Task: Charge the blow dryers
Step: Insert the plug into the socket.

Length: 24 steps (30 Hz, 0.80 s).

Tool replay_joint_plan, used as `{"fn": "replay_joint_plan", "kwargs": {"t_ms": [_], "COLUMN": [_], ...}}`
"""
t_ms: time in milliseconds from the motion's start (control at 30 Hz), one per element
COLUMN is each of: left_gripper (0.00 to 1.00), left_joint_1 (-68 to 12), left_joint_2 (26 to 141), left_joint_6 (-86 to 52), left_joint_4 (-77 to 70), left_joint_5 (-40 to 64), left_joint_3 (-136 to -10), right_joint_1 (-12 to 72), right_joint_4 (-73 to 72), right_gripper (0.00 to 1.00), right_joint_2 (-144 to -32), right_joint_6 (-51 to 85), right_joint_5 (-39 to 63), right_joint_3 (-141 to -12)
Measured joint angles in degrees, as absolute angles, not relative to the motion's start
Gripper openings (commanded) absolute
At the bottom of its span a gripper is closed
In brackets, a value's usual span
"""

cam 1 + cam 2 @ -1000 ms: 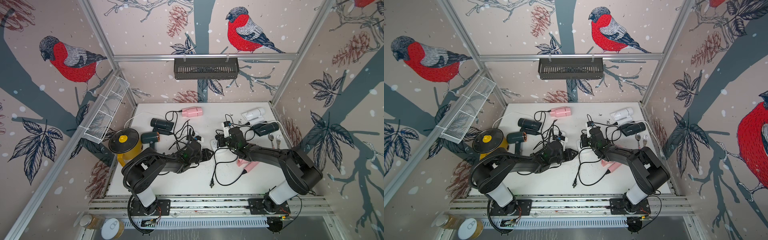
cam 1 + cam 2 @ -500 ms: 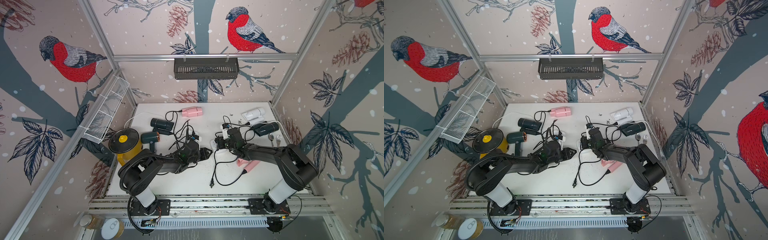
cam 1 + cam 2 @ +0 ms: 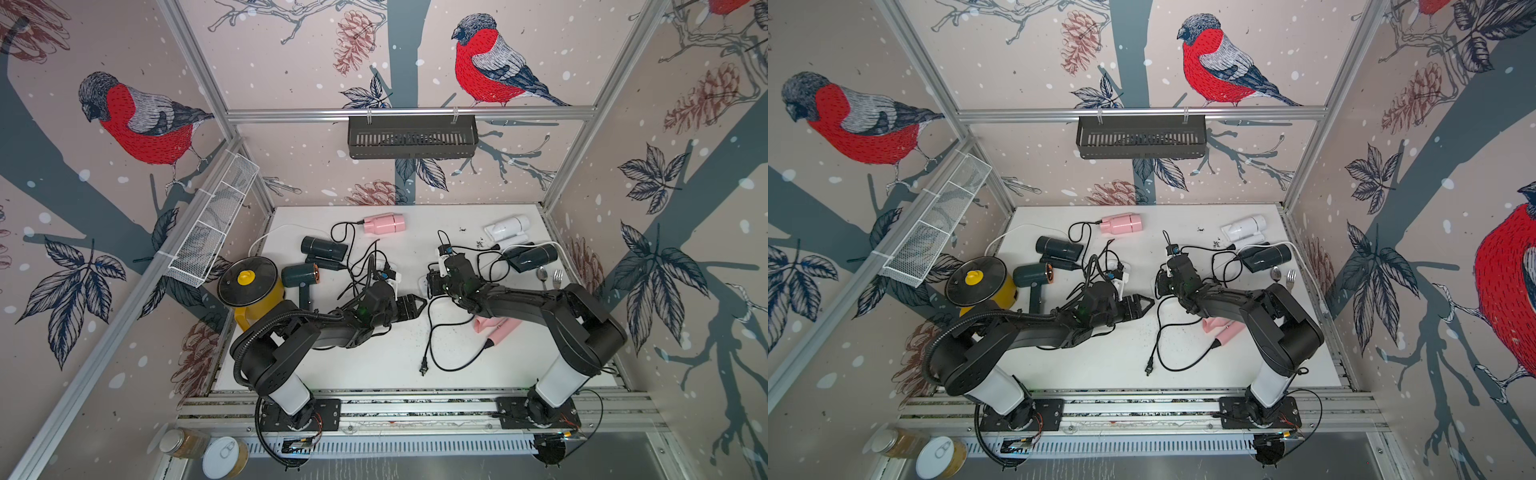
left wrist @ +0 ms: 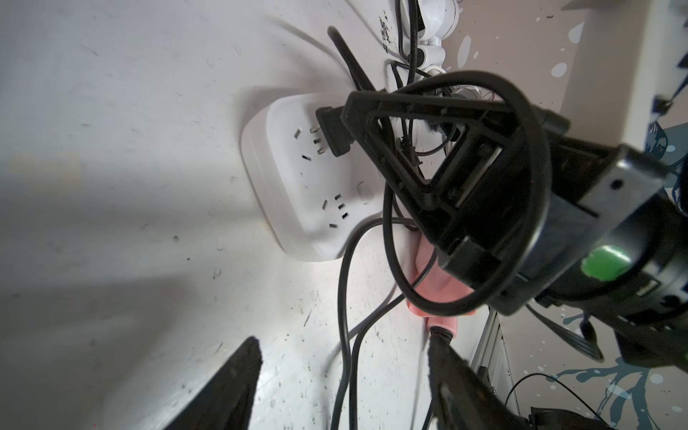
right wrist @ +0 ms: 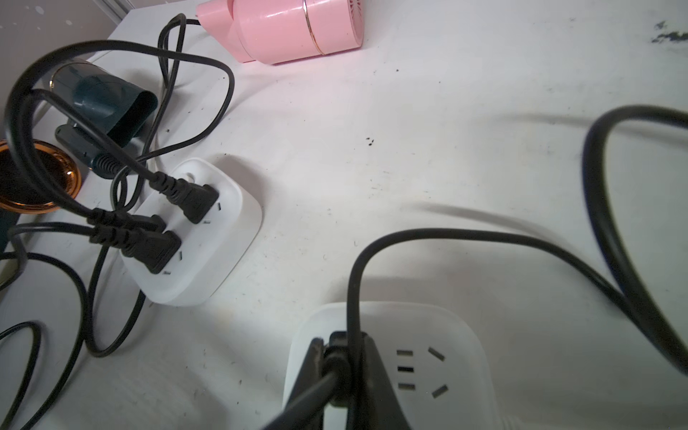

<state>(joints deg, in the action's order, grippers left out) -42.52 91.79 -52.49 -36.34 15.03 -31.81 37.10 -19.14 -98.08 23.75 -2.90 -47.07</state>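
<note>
Both top views show the blow dryers on the white table: a pink one (image 3: 384,223), a black one (image 3: 324,248), a dark green one with a copper nozzle (image 3: 301,276), a white one (image 3: 507,227), another black one (image 3: 534,257), and a second pink one (image 3: 496,328) partly under my right arm. My right gripper (image 5: 340,366) is shut on a black plug (image 5: 337,353) pressed onto a white power strip (image 5: 428,357); how deep it sits I cannot tell. My left gripper (image 4: 342,372) stands open just short of that strip (image 4: 309,178), with only cords lying between its fingers.
A second power strip (image 5: 197,231) carries three black plugs. A loose plug (image 3: 423,368) lies near the front edge. A yellow pot with a black lid (image 3: 249,282) stands at the left. A spoon (image 3: 542,272) and a fork (image 3: 558,275) lie at the right.
My left gripper's jaws have spread wide open. My right gripper has stayed shut on the plug at the strip.
</note>
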Motion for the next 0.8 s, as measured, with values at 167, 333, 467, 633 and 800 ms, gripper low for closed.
{"fn": "replay_joint_plan", "kwargs": {"t_ms": [167,333,467,633,800], "left_gripper": [0.91,0.93,0.94,0.94,0.94], "left_joint_1": [-40.73,-39.38,-38.85,-38.65,-38.63], "left_joint_2": [88.25,84.71,83.11,82.59,82.61], "left_joint_6": [-52.05,-51.4,-51.0,-50.63,-50.65], "left_joint_4": [-35.31,-33.47,-32.05,-31.11,-31.05], "left_joint_5": [15.03,14.72,13.72,13.5,13.52], "left_joint_3": [-29.93,-27.99,-27.53,-27.33,-26.57], "right_joint_1": [39.05,40.62,40.97,38.94,37.87], "right_joint_4": [-19.03,-19.18,-19.51,-21.89,-23.57], "right_gripper": [0.02,0.02,0.02,0.02,0.02], "right_joint_2": [-101.06,-103.53,-104.86,-104.09,-103.9], "right_joint_6": [23.57,23.49,23.62,25.85,27.83], "right_joint_5": [-8.27,-13.15,-14.87,-10.85,-8.1], "right_joint_3": [-49.76,-51.88,-52.9,-50.81,-49.04]}}
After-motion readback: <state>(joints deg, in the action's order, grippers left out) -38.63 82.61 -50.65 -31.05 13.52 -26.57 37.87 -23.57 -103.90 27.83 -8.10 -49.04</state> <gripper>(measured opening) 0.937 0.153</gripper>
